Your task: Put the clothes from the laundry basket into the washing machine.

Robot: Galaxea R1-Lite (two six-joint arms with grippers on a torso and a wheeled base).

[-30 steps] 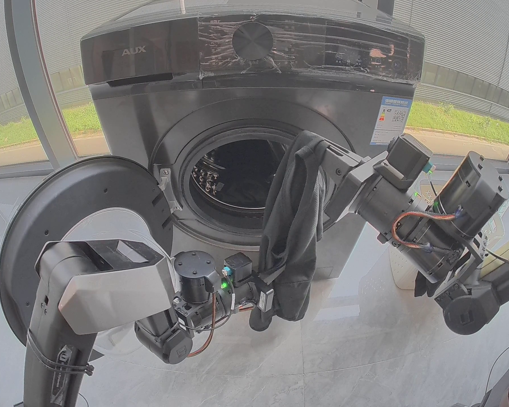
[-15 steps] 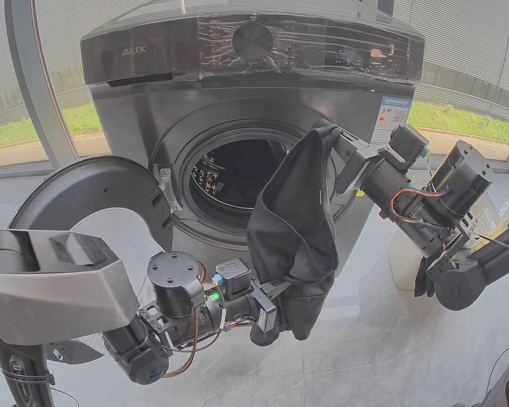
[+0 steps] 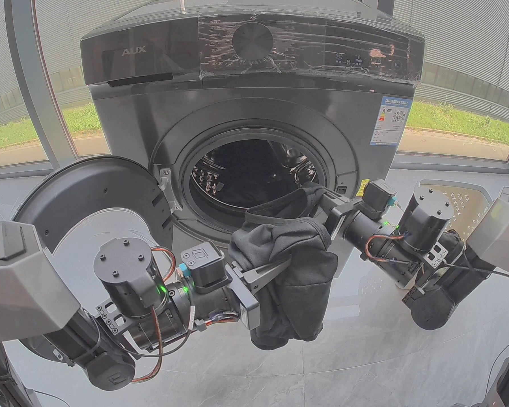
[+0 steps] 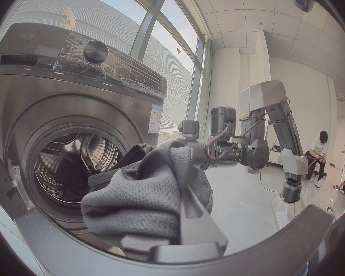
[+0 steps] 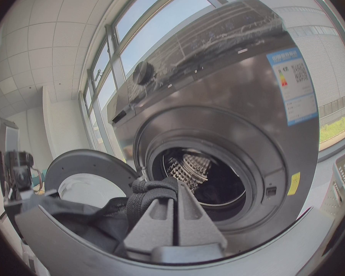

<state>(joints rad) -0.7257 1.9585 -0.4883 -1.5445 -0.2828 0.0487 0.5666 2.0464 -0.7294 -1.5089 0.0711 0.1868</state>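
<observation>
- The left tool is the nearer one. It is low and well out from the machine. Cloth is draped over it, and it is pressed together on the cloth.
- The dark garment is in the air, carried by both tools. It lies over the left tool, and a loose part of it hangs down below that tool.
- The long axis of the garment goes from the left tool up to the right tool, so it crosses in front of the lower rim of the drum.
- The right tool is pressed together and pinches a bunched edge of the garment at its tip.
- The drum mouth is just ahead of the right tool and a little above it. I judge that this tool is nearer to the mouth, but it should let go next and the left tool should keep the cloth and bring it inside.
- The door stands open, beyond the left tool and on its outer side.
- The basket stands behind the right tool, beside the machine.
</observation>
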